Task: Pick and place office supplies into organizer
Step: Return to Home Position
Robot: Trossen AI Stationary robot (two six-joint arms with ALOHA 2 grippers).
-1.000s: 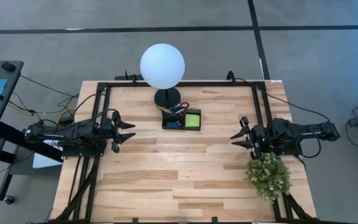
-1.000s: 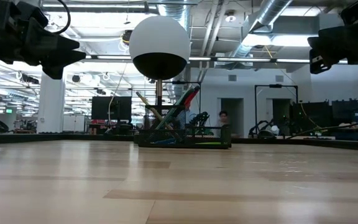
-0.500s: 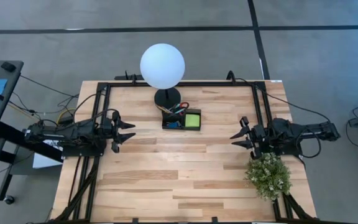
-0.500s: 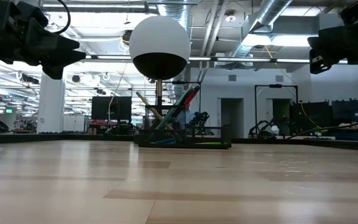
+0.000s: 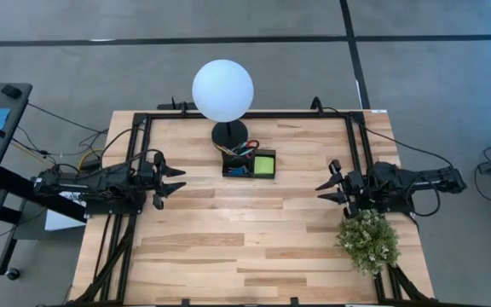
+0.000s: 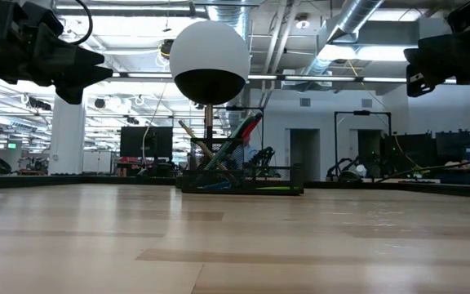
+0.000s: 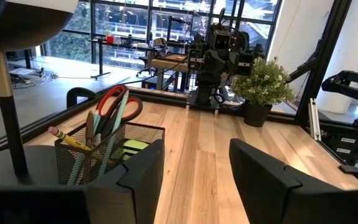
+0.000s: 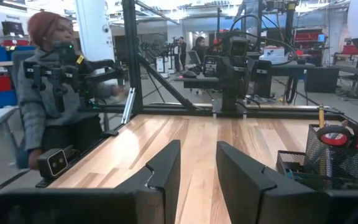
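Organizer (image 5: 248,164) is sitting at the table's far middle, just in front of the lamp base (image 5: 228,132). Scissors (image 7: 114,102) are standing in its mesh cup, with the sticky pad (image 5: 264,164) lying flat beside. Left gripper (image 5: 177,180) is hovering well off to the left, fingers partly open, empty. Right gripper (image 5: 324,189) is hovering opposite, fingers parted, empty, near the plant (image 5: 368,240). Risk: the right arm, in folding home, may be brushing the foliage and tipping the pot. A low sweep could catch the scissors handles.
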